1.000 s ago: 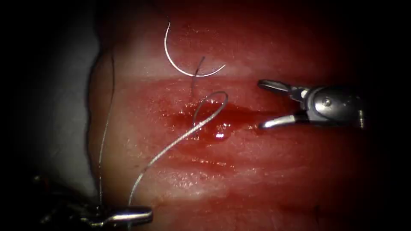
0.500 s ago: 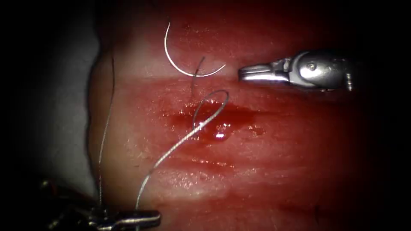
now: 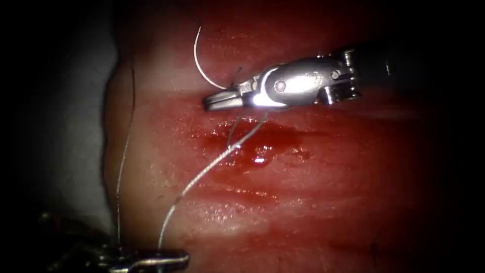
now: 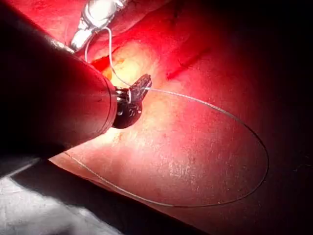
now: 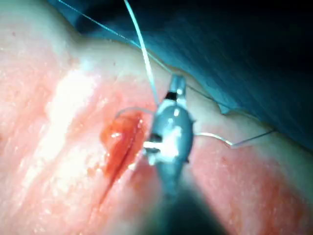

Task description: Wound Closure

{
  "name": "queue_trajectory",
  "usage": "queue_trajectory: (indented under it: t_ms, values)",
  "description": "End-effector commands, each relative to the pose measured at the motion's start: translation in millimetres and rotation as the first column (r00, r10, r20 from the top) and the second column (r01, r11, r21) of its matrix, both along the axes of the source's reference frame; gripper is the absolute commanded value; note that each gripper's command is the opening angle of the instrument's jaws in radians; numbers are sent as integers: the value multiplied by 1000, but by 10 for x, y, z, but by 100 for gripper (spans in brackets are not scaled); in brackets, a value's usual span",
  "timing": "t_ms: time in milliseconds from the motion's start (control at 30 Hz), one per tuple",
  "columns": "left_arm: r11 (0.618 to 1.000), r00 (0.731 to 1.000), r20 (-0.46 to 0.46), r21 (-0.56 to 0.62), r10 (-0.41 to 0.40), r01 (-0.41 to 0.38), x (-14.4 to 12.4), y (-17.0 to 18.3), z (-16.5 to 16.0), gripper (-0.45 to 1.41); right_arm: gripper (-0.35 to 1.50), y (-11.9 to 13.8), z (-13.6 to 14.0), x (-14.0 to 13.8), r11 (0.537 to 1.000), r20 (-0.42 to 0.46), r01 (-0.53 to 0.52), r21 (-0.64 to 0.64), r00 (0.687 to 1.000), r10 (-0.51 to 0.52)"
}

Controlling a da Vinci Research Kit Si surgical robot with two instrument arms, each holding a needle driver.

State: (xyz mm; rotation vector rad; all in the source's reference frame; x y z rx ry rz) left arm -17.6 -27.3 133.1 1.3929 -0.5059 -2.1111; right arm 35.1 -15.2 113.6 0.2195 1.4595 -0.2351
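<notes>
moving closed right end effector (image 3: 214, 100) to thread

- A surgical training bench in a lab, not an operating room.
- The tissue (image 3: 313, 192) is a slab of layered meat whose cut edge sits in plain sight against a grey cloth (image 3: 65, 126).
- A steel wristed tool (image 3: 220, 100) works over a short cut (image 3: 252, 146) wet with red fluid.
- A curved needle (image 3: 198, 58) and thread (image 3: 202, 174) lie on the slab.
</notes>
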Motion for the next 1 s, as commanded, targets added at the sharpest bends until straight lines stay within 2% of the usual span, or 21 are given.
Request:
queue_trajectory:
  t_ms: [33, 133, 200, 300, 433, 733, 1000]
  values:
    - [1000, 1000, -4, 3, -10, 10, -4, -3, 6, -45, -35, -15, 8, 3, 1000, -2, 6, 7, 1000, -6]
    - [1000, 999, -26, 0, -31, 31, -4, 17, 15, -45, -35, -25, 9, 1, 1000, -1, 14, 22, 1000, -14]
    - [999, 998, -45, -9, -52, 51, -5, 29, 34, -45, -35, -30, 9, -1, 999, -3, 20, 30, 1000, -20]
    - [997, 996, -65, -41, -65, 62, -4, 34, 69, -45, -35, -34, 10, -3, 999, -3, 19, 45, 1000, -18]
    - [998, 995, -90, -36, -53, 50, -4, 32, 99, -45, -35, -42, 12, -2, 998, -1, 24, 61, 1000, -24]
    - [998, 992, -120, -40, -43, 39, 0, 52, 120, -45, -35, -47, 11, -2, 995, -40, 21, 101, 999, -17]
    - [1000, 989, -146, -15, -25, 24, -18, 33, 159, -45, -35, -46, 8, -1, 989, -79, -22, 149, 996, 34]
